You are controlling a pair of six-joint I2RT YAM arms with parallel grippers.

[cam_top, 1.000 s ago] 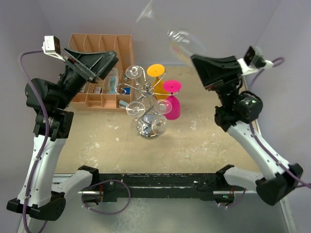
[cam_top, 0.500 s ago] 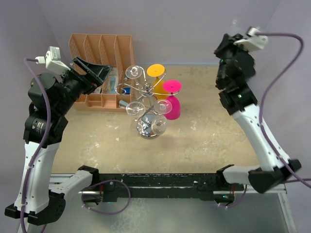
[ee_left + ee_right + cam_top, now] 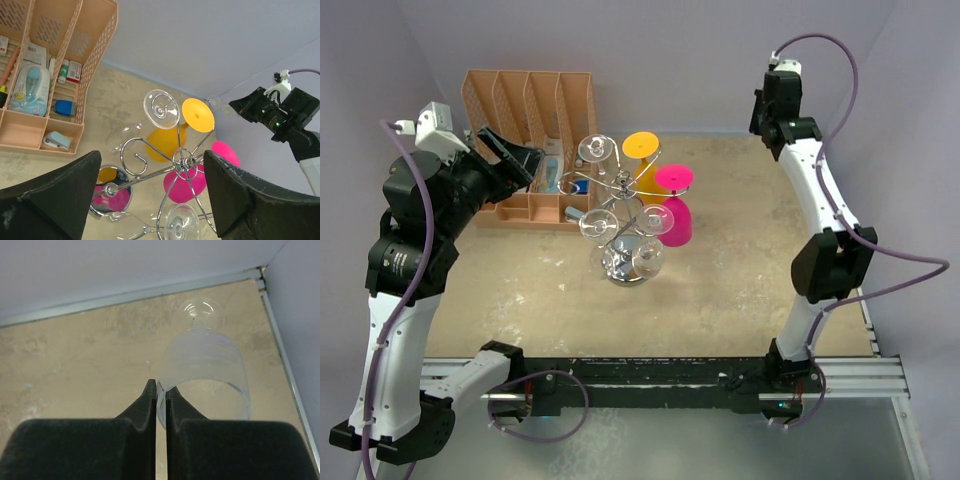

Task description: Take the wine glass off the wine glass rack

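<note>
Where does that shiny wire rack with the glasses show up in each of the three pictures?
Top external: the wine glass rack stands mid-table.
Left wrist: the rack fills the lower middle.
Right wrist: not in it.
Shared landmark: the orange file organizer, left of the rack in both.

The shiny silver wire wine glass rack stands mid-way across the sandy table. The orange slotted file organizer is behind it to the left. A pink goblet and an orange goblet hang on its right side. The left gripper is left of the rack. Over the far right corner, the right gripper pinches a clear wine glass by its rim.
</note>
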